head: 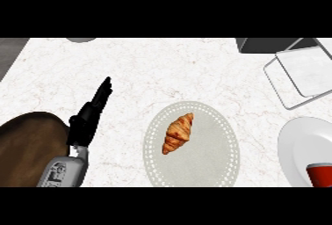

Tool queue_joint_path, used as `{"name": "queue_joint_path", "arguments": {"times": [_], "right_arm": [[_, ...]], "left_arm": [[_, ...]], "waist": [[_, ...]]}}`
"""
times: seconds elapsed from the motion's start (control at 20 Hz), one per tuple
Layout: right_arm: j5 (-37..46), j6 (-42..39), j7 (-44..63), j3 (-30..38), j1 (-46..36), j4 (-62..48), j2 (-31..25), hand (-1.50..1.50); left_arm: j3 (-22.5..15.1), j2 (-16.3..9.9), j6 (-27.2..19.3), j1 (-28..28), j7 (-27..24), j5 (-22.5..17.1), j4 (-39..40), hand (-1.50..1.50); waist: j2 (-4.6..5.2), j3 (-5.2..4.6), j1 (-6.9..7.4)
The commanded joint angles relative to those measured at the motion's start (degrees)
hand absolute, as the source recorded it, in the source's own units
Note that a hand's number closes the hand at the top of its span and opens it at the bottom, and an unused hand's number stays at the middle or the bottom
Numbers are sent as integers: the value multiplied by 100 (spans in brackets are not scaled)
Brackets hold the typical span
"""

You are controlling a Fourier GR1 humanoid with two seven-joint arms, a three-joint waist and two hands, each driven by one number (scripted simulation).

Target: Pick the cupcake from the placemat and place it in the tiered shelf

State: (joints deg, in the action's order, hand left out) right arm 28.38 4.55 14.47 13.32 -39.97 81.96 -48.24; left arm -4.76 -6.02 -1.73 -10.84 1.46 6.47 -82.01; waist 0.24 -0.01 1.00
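Our left hand (88, 121) holds nothing, fingers (103, 90) straight. Right of them on the placemat (207, 154) lies a croissant (178, 133), not a cupcake; we risk shelving the wrong item.

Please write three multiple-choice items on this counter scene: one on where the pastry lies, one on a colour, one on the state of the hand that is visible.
1. Where does the croissant lie?
A. on the placemat
B. on the white plate
C. in the tiered shelf

2. What colour is the cup on the white plate?
A. blue
B. red
C. green

3. How is the left hand?
A. curled round the croissant
B. pressing the plate
C. open, fingers straight, holding nothing

Key: 1 A, the pastry rests on the oval mat; 2 B, its body is red; 3 C, it is apart from the mat.
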Motion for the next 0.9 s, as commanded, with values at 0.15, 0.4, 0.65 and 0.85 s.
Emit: {"name": "queue_joint_path", "arguments": {"times": [0.15, 0.4, 0.65, 0.85], "right_arm": [[-691, 604, -516, 483, -579, -813, 842, 150], [-847, 672, -1295, 641, -771, -1785, 894, 150], [-1011, 487, -2079, 905, -1063, -2782, 527, 150], [-989, 493, -2568, 958, -1367, -3511, 348, 150]], "left_arm": [[43, -29, 77, -37, -52, -9, 34, 0], [-74, 95, -23, 235, 165, 84, -299, 0], [115, -2, 72, -199, 393, 57, -171, 0], [67, 47, 188, 225, -19, -3, -207, 0]], "waist": [[-2, 9, 23], [-12, 3, -8], [-7, 3, -38], [-4, 2, -11]]}}
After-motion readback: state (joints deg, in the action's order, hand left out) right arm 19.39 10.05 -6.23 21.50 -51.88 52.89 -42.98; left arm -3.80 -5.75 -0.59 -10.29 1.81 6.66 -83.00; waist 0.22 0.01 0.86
